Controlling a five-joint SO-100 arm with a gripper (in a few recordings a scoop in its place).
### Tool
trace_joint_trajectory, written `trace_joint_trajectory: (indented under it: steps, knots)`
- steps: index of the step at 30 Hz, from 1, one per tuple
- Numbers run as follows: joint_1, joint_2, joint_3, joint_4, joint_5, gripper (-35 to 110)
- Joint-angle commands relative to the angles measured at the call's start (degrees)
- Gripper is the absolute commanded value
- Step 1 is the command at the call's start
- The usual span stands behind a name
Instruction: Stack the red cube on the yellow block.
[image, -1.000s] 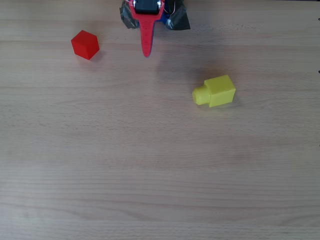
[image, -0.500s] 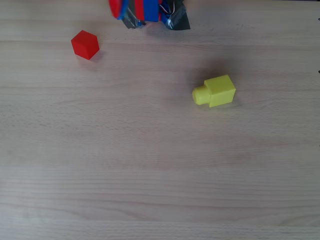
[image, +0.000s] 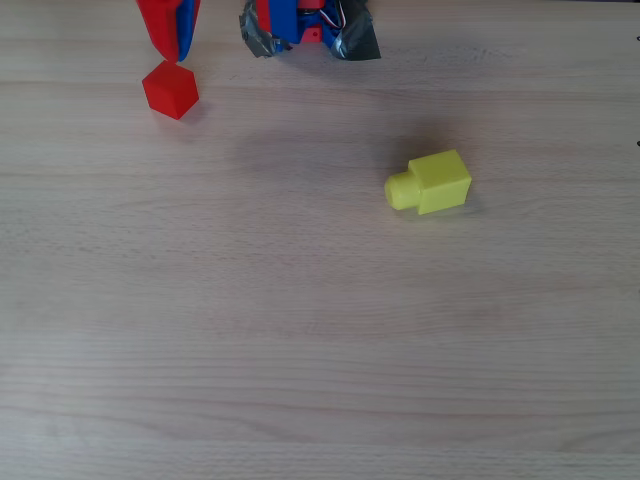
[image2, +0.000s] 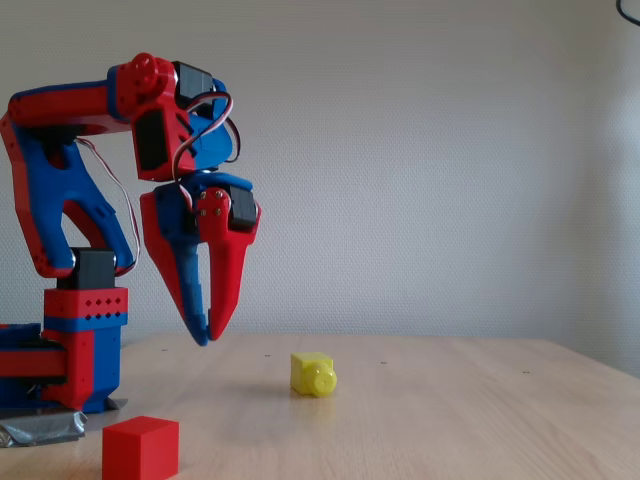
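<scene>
**Closed gripper above the cube risks a shove, not a grasp**

The gripper (image2: 207, 335) hangs in the air with its two fingers drawn together at the tips, holding nothing. If it came down like this, I judge the closed tips would land on the cube's (image: 170, 89) top or edge and knock it across the desk (image: 320, 350) rather than straddle it; the fingers need to spread first. The cube also sits turned, a corner toward the camera in the overhead view, so jaws not lined up with its flat faces could squeeze a diagonal and twist it out. A later worry: the block (image: 430, 183) lies with its round stub pointing to 9 o'clock, and a cube set down off-centre on its square body may slide off.

In the overhead view the gripper (image: 168, 28) is at 12 o'clock of the cube, its tip just reaching the cube's top edge. The fixed view shows the tips well above the desk, with the cube (image2: 140, 448) lower and nearer the camera. The block lies well apart, at about 4 o'clock from the cube.
</scene>
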Motion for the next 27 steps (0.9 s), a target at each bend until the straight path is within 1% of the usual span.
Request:
trace_joint_trajectory:
  steps: [1, 8, 13, 15, 19, 27]
  knots:
    - [2.3, -0.7, -0.5, 1.0, -1.8, 1]
    - [5.5, -3.0, -1.8, 4.4, -4.1, 15]
    - [8.2, -4.6, -1.9, 4.4, -6.9, 20]
    - [9.1, -5.3, -1.9, 4.8, -7.9, 24]
    - [11.3, -6.2, -2.2, 5.5, -9.9, 27]
    - [16.7, -8.1, -2.4, 6.1, -13.4, 27]
